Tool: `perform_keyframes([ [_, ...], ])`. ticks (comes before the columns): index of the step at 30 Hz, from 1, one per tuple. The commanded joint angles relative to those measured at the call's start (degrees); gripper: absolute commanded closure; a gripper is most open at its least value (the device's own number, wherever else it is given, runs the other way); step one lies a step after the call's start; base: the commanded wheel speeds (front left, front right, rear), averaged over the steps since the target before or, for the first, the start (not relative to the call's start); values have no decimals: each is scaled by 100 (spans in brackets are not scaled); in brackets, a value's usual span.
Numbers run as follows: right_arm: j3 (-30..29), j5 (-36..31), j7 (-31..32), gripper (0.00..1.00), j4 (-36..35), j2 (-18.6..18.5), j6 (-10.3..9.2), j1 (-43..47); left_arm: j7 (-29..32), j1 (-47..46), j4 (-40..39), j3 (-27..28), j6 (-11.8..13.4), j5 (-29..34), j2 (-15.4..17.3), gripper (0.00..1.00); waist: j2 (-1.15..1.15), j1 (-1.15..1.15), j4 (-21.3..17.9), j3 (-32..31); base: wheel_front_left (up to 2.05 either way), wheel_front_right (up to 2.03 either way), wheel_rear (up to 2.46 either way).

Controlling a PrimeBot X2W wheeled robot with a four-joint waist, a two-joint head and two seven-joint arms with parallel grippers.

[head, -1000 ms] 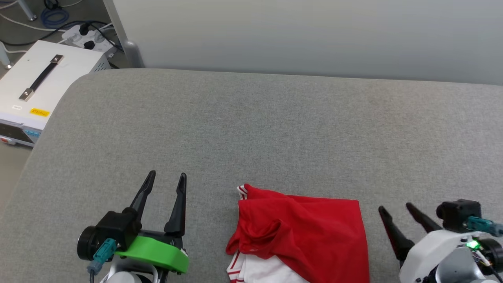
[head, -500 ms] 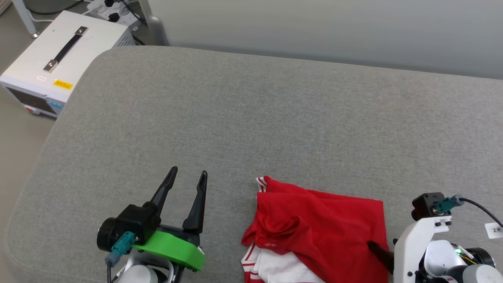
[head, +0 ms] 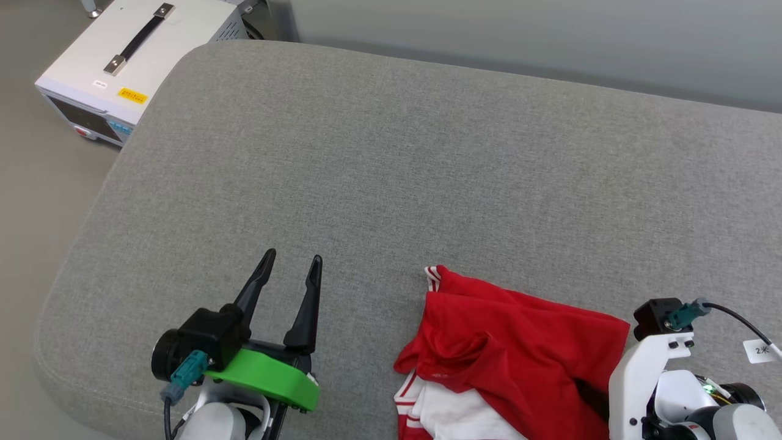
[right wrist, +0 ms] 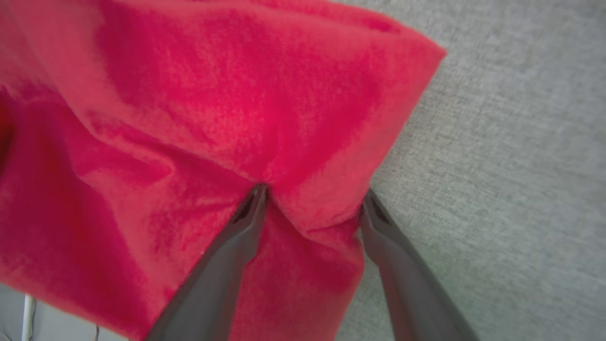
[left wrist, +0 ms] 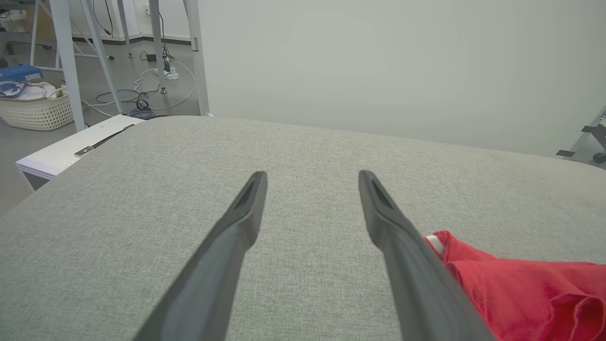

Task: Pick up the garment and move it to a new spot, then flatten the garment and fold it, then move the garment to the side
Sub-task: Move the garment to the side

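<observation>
The garment [head: 519, 354], red with a white sleeve and striped trim showing at its lower left, lies crumpled on the grey cushion [head: 427, 153] near the front edge. My right gripper [right wrist: 315, 189] points down onto its right edge, jaws wide apart, one tip pressed into the red cloth [right wrist: 213, 118] and the other at the hem, with a raised fold between them. In the head view one dark finger [head: 588, 391] shows beside the white wrist. My left gripper [head: 292, 256] hovers open and empty to the garment's left; its wrist view has the red cloth [left wrist: 521, 289] at the lower right.
A white box with a black handle [head: 140, 43] stands on the floor past the cushion's far left corner. A pale wall runs behind the cushion. A woven basket [left wrist: 33, 111], metal legs and cables are on the floor further left.
The head camera has shifted, so the whole picture moved. My right gripper has swung from beside the garment down onto its right edge. The left gripper has stayed where it was.
</observation>
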Motion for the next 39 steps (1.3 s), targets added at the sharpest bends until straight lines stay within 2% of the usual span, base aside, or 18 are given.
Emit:
perform_keyframes([
  [1,173,37,29,100,243,49,3,41,-34,-111,-4,14,-18,-3,20,0,0,0,-5,-14,0,0,0],
  [7,303,89,-274,100,191,-163,3,-59,-34,-78,-25,66,-18,22,37,0,0,0,-156,-167,0,0,0],
  [11,506,-3,-577,100,-45,-555,3,-177,-34,1,-27,60,-18,29,43,0,0,0,-354,-343,0,0,0],
  [19,1133,-83,-739,100,-701,-1817,3,-457,-34,132,-95,14,-18,33,44,0,0,0,-1012,-556,0,0,0],
  [26,1321,106,-657,100,-1017,-2973,3,-689,-34,88,-131,-213,-18,66,19,0,0,0,-1686,-405,0,0,0],
  [29,1333,116,-798,100,-947,-3497,3,-808,-34,3,-172,-307,-18,82,12,0,0,0,-1976,-241,0,0,0],
  [32,1271,200,-1026,100,-743,-3836,3,-953,-34,-119,-199,-463,-18,108,38,0,0,0,-2221,-26,0,0,0],
  [34,1218,146,-1397,100,-430,-4215,3,-1191,-34,-314,-246,-622,-19,135,106,0,0,0,-2446,303,0,0,0],
  [39,978,21,-2164,100,498,-4504,3,-1699,-34,-745,-410,-831,-19,172,295,0,0,0,-2663,980,0,0,0],
])
